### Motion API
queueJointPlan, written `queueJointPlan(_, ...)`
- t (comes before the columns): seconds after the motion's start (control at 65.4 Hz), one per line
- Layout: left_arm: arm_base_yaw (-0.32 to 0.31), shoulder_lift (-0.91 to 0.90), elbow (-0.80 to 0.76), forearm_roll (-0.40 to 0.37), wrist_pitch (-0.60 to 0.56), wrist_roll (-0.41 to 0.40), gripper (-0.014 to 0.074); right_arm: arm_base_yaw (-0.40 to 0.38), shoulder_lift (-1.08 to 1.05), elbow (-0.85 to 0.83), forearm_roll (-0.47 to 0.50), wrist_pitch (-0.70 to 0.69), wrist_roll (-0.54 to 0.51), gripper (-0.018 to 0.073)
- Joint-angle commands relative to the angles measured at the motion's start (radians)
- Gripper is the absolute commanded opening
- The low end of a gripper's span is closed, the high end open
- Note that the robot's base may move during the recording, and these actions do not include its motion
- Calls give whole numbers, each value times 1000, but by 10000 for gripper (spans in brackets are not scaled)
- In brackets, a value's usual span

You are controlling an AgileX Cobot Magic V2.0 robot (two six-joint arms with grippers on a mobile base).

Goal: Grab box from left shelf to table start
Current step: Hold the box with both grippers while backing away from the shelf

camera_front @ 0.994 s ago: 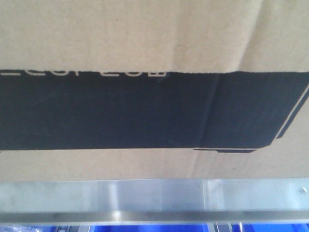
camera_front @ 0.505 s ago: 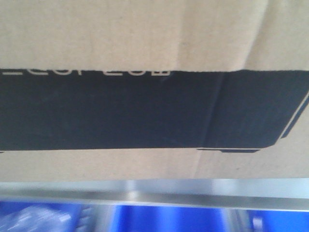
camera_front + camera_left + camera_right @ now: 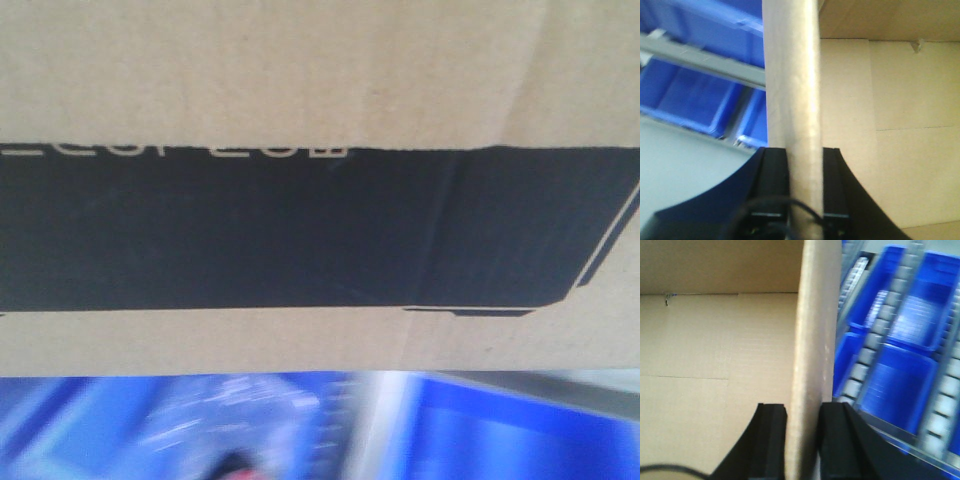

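The left gripper (image 3: 805,167) is pinching one cardboard wall of the box (image 3: 900,100). The right gripper (image 3: 802,415) is clamped the same way on another wall, its black pads pressed to both faces. The box hangs between them, close against the front camera, with the blurred blue of the shelf (image 3: 900,340) below and behind it. Its underside is clear of the rack.

I'd say this is the carry stage: grasped, not yet delivered. Next, both pinches need to hold level while the box is brought to the table and set down flat before either lets go.

By my count there are two grippers, one box and at least three blue bins (image 3: 687,100), with strips of pale rollers (image 3: 875,335) between. No table is in view.
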Motion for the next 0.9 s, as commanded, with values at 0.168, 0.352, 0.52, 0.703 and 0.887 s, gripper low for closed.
queueJointPlan(0.168,-10,-23,-44,14,-40,17,-97,-4,-5,-31,-117,-77,-12,58)
queueJointPlan(0.352,-10,-23,-44,14,-40,17,-97,-4,-5,-31,-117,-77,-12,58)
queueJointPlan(0.52,-10,-23,-44,14,-40,17,-97,-4,-5,-31,-117,-77,-12,58)
queueJointPlan(0.703,-10,-23,-44,14,-40,17,-97,-4,-5,-31,-117,-77,-12,58)
queueJointPlan(0.887,-10,-23,-44,14,-40,17,-97,-4,-5,-31,-117,-77,-12,58)
